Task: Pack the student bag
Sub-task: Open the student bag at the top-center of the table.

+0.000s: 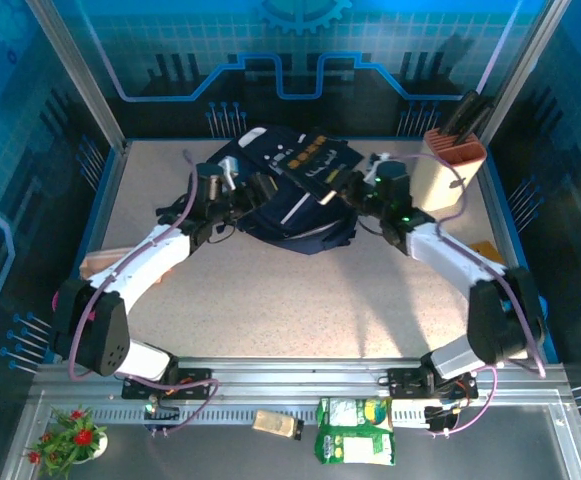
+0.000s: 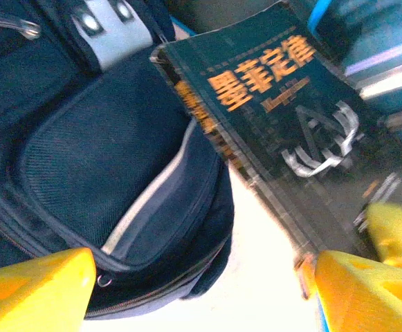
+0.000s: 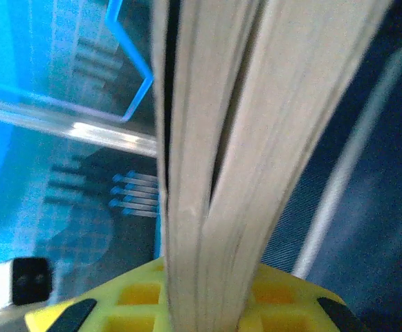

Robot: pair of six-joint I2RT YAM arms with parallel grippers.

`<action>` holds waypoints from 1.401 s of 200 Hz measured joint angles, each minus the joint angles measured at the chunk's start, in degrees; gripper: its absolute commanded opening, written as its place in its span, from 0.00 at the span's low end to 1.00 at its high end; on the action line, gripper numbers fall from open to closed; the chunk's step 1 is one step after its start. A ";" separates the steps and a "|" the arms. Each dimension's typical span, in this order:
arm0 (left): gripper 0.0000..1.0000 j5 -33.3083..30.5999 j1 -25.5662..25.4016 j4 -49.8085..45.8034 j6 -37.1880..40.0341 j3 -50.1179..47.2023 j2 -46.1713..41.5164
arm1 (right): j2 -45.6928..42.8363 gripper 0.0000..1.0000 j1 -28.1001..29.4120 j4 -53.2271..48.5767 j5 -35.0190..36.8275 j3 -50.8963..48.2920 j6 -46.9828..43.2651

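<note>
From overhead I see the student bag [image 1: 290,215], navy, lying at the far middle of the table [image 1: 270,300], with a dark book [image 1: 315,160] tilted across its top. My left wrist camera adds what the overhead view blurs: orange characters on the cover and the bag's mesh pocket. The right gripper [image 3: 207,301] is clamped on the book's page edge, which hides the middle of that camera's scene. The left gripper [image 2: 201,287] is spread wide and holds nothing, its yellow fingers [image 2: 34,287] cut off at the frame's bottom corners. I cannot tell whether the book touches the bag.
</note>
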 measured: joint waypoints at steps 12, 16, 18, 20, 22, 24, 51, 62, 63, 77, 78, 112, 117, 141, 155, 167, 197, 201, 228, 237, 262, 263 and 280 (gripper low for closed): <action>0.84 -1.14 -1.95 -2.05 2.99 2.14 1.97 | -4.52 0.00 -2.27 -3.93 2.03 -1.70 -3.52; 0.84 -1.62 -2.67 -2.99 4.13 3.13 2.91 | -5.81 0.00 -2.95 -5.05 2.62 -2.16 -4.57; 0.84 -1.75 -2.91 -3.23 4.52 3.48 3.30 | -6.56 0.00 -3.30 -5.77 2.99 -2.36 -5.22; 0.84 -1.92 -3.28 -3.74 5.22 4.02 3.96 | -7.39 0.00 -3.72 -6.45 3.52 -2.62 -5.81; 0.84 -2.27 -3.58 -4.17 5.60 4.59 4.46 | -7.82 0.00 -3.91 -6.84 3.72 -2.78 -6.21; 0.84 -2.38 -3.80 -4.39 5.88 4.92 4.83 | -8.52 0.00 -4.22 -7.43 4.02 -2.99 -6.82; 0.83 -5.22 -8.00 -9.31 11.80 11.91 12.55 | -14.60 0.00 -7.96 -13.68 6.40 -4.90 -11.85; 0.82 -6.64 -9.81 -11.32 14.36 15.17 15.91 | -16.17 0.00 -9.42 -15.72 6.82 -5.40 -13.00; 0.82 -6.75 -9.94 -11.47 14.45 15.41 16.11 | -16.35 0.00 -9.60 -16.02 6.84 -5.46 -13.14; 0.79 -8.57 -12.04 -14.05 17.59 19.78 20.26 | -17.66 0.00 -11.21 -18.08 7.06 -5.88 -14.34; 0.79 -8.72 -12.15 -14.16 17.77 20.02 20.48 | -17.70 0.00 -11.28 -18.14 7.06 -5.88 -14.40; 0.70 -13.97 -15.91 -20.59 25.09 31.06 30.18 | -18.51 0.00 -13.51 -20.79 5.81 -5.99 -16.70; 0.69 -14.58 -16.22 -21.27 25.81 32.24 31.23 | -18.51 0.00 -13.79 -21.00 5.35 -5.97 -16.92; 0.63 -17.40 -17.11 -24.94 28.87 37.70 36.04 | -18.51 0.00 -15.26 -21.81 3.04 -5.99 -17.51; 0.62 -19.12 -17.29 -26.86 30.51 40.59 38.47 | -18.51 0.00 -15.85 -21.92 1.99 -5.99 -17.77; 0.60 -20.39 -17.31 -28.35 31.69 42.60 40.15 | -18.49 0.00 -16.13 -21.88 1.22 -6.01 -17.90; 0.59 -22.38 -17.46 -31.63 33.66 46.97 43.47 | -18.43 0.00 -16.35 -20.96 -0.68 -7.76 -17.90; 0.59 -22.64 -17.49 -31.91 33.88 47.41 43.89 | -18.43 0.00 -16.41 -20.98 -0.83 -8.07 -17.90; 0.56 -24.48 -17.92 -34.32 35.39 51.25 46.53 | -18.29 0.00 -16.57 -21.03 -1.81 -9.25 -17.68; 0.53 -25.35 -18.08 -34.80 35.93 52.57 47.54 | -18.21 0.00 -16.57 -21.03 -2.05 -9.31 -17.66; 0.49 -28.52 -18.58 -36.20 36.83 54.49 49.55 | -18.21 0.00 -16.57 -20.90 -2.47 -9.38 -17.64; 0.48 -28.61 -18.58 -36.26 36.87 54.51 49.59 | -18.21 0.00 -16.57 -20.90 -2.47 -9.38 -17.62; 0.41 -30.58 -18.91 -36.85 37.13 55.04 50.47 | -18.18 0.00 -16.57 -20.81 -2.45 -9.62 -17.27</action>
